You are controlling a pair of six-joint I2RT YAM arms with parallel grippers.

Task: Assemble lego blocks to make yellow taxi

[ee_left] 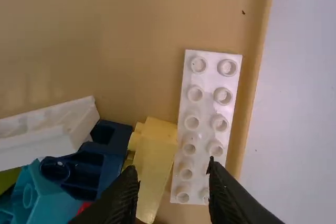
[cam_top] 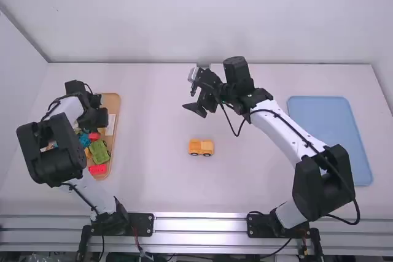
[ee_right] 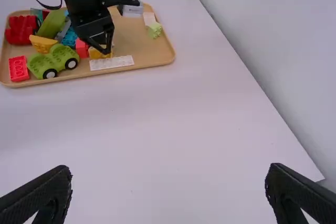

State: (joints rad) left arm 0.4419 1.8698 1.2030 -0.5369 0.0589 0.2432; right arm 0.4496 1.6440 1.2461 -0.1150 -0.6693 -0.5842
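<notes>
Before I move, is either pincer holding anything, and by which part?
Nothing is held. The left pincer is open over the yellow block and white brick; the right pincer is open and empty.

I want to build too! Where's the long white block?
In the high view, the long white block lies in the tray on the left, along its right edge; the left wrist view shows a yellow block beside it.

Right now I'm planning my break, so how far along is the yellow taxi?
Partly built, by the look of it: a yellow car stands on its wheels on the table. Nothing is gripped: the left tool is open at a yellow block in the tray, and the right tool is open and empty. Probably left: picking that block up and fitting it on the car.
</notes>
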